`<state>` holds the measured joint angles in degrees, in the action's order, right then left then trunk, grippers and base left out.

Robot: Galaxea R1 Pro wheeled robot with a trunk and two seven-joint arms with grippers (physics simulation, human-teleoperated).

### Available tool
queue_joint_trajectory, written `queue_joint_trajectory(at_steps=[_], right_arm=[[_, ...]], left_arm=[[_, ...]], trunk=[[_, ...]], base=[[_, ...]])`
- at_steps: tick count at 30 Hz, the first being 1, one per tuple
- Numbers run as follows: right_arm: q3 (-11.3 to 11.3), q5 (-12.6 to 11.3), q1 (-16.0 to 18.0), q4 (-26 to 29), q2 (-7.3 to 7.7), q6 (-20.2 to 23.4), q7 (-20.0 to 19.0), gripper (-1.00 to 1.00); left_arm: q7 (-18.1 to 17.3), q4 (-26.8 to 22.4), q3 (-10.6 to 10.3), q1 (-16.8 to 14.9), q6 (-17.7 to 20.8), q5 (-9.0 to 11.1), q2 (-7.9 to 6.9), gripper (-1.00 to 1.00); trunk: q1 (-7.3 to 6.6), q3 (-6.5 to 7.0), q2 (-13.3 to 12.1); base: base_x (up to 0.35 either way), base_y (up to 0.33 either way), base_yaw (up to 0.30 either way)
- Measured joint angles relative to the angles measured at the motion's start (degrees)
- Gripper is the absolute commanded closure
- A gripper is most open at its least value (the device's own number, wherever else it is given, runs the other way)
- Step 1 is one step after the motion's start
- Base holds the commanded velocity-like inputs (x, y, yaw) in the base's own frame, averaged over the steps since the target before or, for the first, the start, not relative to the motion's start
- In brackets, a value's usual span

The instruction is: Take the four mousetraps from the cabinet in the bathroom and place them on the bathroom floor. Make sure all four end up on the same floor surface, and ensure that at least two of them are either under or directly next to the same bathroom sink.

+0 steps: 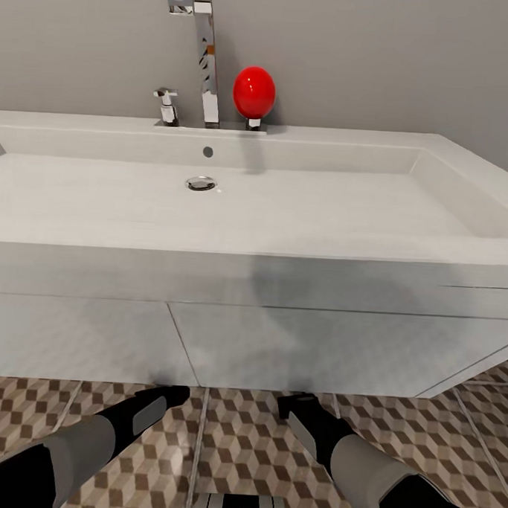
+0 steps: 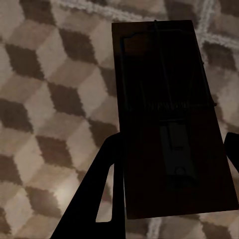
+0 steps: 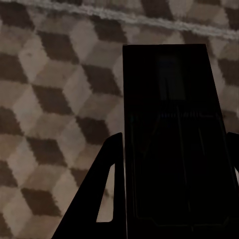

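Note:
My left gripper (image 2: 173, 144) is shut on a dark-brown mousetrap (image 2: 169, 89), held flat between its fingers over the cube-patterned bathroom floor (image 2: 45, 99). A second mousetrap (image 3: 169, 99) sits in my right gripper (image 3: 174, 139), which is shut on it just above the same tiles. In the head view both arms reach low under the front of the white vanity (image 1: 279, 345). The left gripper (image 1: 174, 393) and right gripper (image 1: 295, 401) are at its lower edge, fingertips hidden. The white bathroom sink (image 1: 257, 202) sits on top. The cabinet is in view.
A chrome tap (image 1: 201, 50) and a red rounded object (image 1: 254, 92) stand at the back of the basin against a grey wall. The vanity's underside hangs close over my wrists. Patterned floor (image 1: 259, 448) spreads left and right in front of it.

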<state>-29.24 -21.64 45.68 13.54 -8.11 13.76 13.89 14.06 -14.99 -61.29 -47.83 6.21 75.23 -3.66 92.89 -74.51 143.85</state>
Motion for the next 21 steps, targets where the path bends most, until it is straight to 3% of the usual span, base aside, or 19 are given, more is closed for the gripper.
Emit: queue_joint_trajectory(at_steps=[21], right_arm=[[0.2, -0.2, -0.2, 1.5, 0.20, -0.2, 0.3, 1.00]], left_arm=[[0.0, 0.0, 0.1, 0.0, 0.0, 0.1, -0.05, 1.00]], trunk=[[0.01, -0.01, 0.0]], base=[[0.000, 0.000, 0.000]])
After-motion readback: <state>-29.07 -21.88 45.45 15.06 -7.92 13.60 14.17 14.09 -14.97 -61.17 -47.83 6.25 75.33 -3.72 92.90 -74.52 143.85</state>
